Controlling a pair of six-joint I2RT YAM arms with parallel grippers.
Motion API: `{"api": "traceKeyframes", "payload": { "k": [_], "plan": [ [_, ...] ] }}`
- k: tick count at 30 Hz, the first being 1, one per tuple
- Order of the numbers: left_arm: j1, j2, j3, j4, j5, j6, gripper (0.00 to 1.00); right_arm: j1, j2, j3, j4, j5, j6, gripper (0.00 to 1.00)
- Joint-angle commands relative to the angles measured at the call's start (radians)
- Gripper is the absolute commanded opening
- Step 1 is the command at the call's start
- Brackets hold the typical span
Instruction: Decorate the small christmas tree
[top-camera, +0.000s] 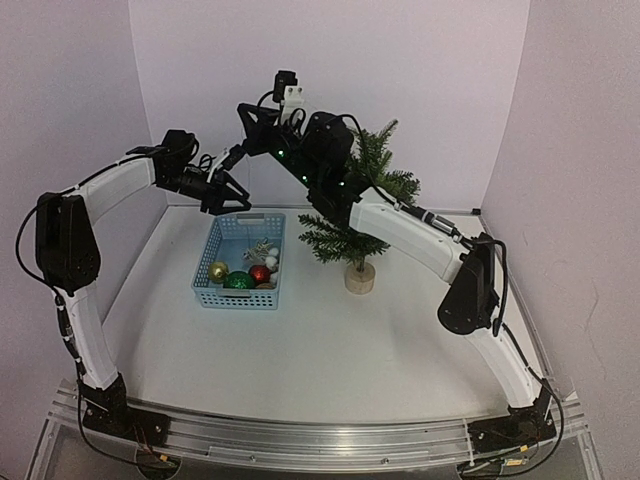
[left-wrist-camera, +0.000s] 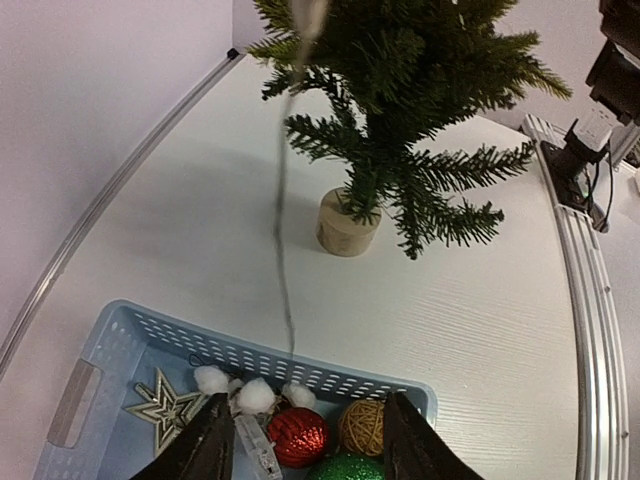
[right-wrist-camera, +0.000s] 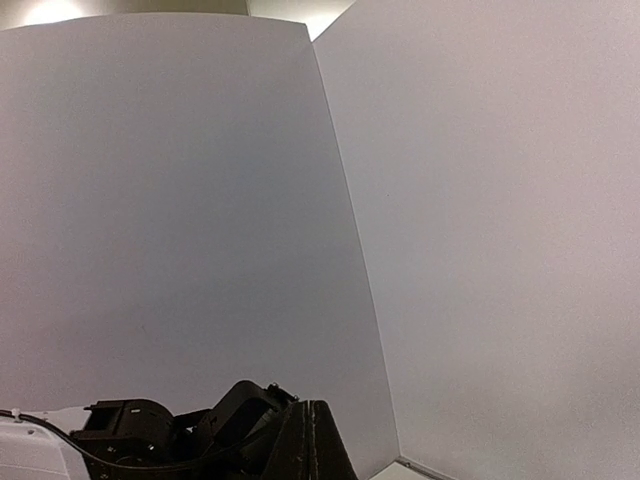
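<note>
The small christmas tree (top-camera: 377, 152) stands on its wooden disc base (top-camera: 360, 277) right of a blue basket (top-camera: 213, 292); it also shows in the left wrist view (left-wrist-camera: 400, 90). My left gripper (top-camera: 232, 205) is open and empty above the basket's far end, with its jaws (left-wrist-camera: 308, 400) spread over the ornaments. A thin string (left-wrist-camera: 283, 250) with white pompoms (left-wrist-camera: 255, 395) rises from the basket (left-wrist-camera: 200, 345) and out of the top of the view. My right gripper (top-camera: 243, 107) is raised high, its jaws (right-wrist-camera: 312, 405) pressed together, apparently on that string.
The basket holds a red ball (left-wrist-camera: 297, 435), a twine ball (left-wrist-camera: 362, 425), a green glitter ball (left-wrist-camera: 350, 468) and a silver star (left-wrist-camera: 165, 405). White walls close in the back and both sides. My right forearm (top-camera: 400, 225) crosses in front of the tree.
</note>
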Motion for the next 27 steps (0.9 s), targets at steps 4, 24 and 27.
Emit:
{"api": "traceKeyframes", "payload": {
  "k": [4, 24, 27],
  "plan": [
    [-0.018, 0.003, 0.012, 0.096, 0.018, -0.064, 0.47, -0.001, -0.085, 0.023, 0.069, -0.035, -0.003, 0.0],
    [-0.004, -0.003, 0.33, -0.094, 0.019, -0.12, 0.0, -0.001, -0.176, -0.027, 0.088, -0.161, -0.016, 0.0],
    [-0.007, -0.019, 0.425, -0.207, 0.078, -0.082, 0.0, 0.0, -0.23, -0.061, 0.089, -0.23, -0.019, 0.0]
  ]
}}
